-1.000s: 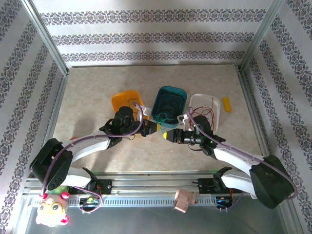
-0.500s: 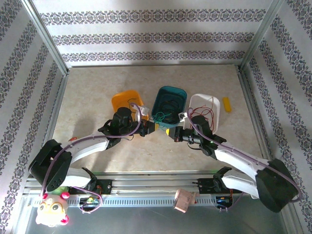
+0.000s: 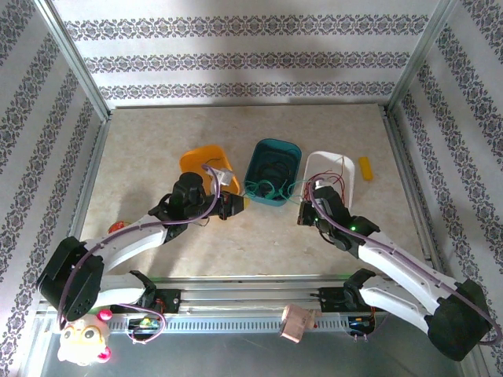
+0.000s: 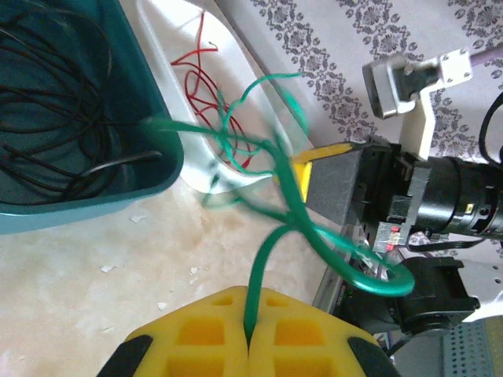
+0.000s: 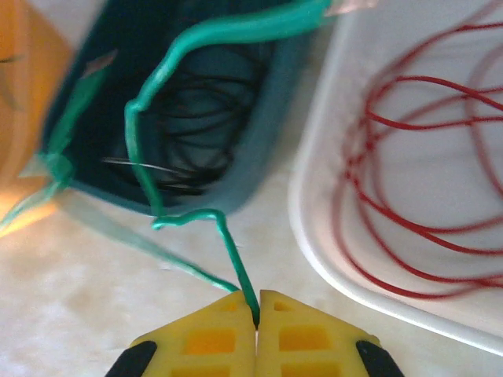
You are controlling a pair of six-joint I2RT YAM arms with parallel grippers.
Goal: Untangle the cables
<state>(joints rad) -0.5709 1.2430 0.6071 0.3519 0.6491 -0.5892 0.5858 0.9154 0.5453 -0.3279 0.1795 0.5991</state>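
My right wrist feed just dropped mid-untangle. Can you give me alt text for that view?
The right gripper is shut on a green cable, which kinks up and over the rim of a teal bin holding black cables. To the right, a white tray holds looped red cables.

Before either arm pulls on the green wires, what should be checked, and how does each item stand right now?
1. Left tool shut on a green cable: ok.
2. Right tool shut on a green cable: ok.
3. Both tools hold the same strand: cannot tell.
4. Green strands free of each other: not ok, they cross and loop between the tools.
5. Black cables lie inside the teal bin: ok.
6. Red cables lie inside the white bin: ok.
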